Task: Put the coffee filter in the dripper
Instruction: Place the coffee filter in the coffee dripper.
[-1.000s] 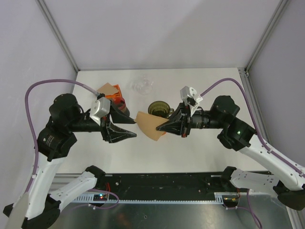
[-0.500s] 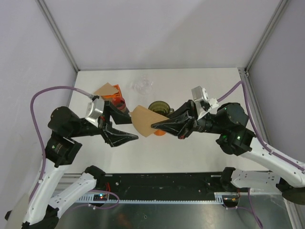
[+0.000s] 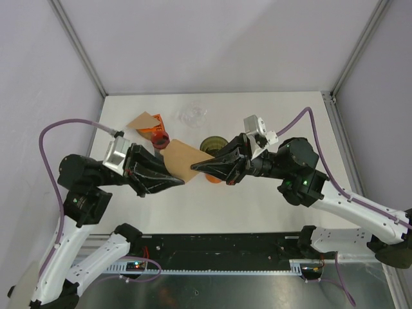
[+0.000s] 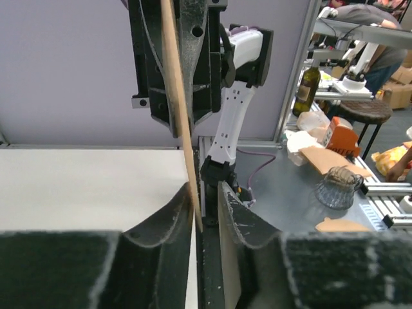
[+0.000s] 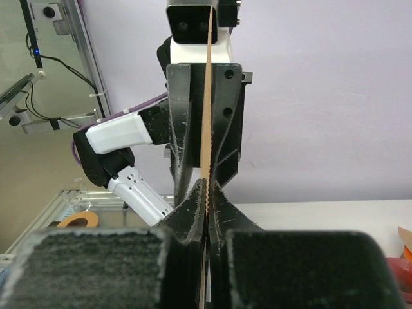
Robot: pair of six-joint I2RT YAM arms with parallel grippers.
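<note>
A brown paper coffee filter (image 3: 183, 161) hangs in the air above the table's middle. My right gripper (image 3: 195, 165) is shut on its right edge; in the right wrist view the filter (image 5: 207, 96) stands edge-on in the closed jaws (image 5: 207, 193). My left gripper (image 3: 172, 175) faces it from the left, jaws a little apart. The filter's edge (image 4: 178, 103) lies between the fingers (image 4: 206, 206), against the left finger. A dark olive cup-shaped dripper (image 3: 212, 143) stands on the table behind the filter. Part of an orange object (image 3: 215, 179) shows under the right gripper.
A second brown filter (image 3: 143, 120) lies on an orange-red object (image 3: 158, 136) at the back left. A clear glass piece (image 3: 192, 116) stands at the back centre. Grey walls with metal posts enclose the white table (image 3: 290, 116).
The right gripper has carried the filter left and slightly back. The left arm has risen slightly, and its jaws have narrowed around the filter's edge.
</note>
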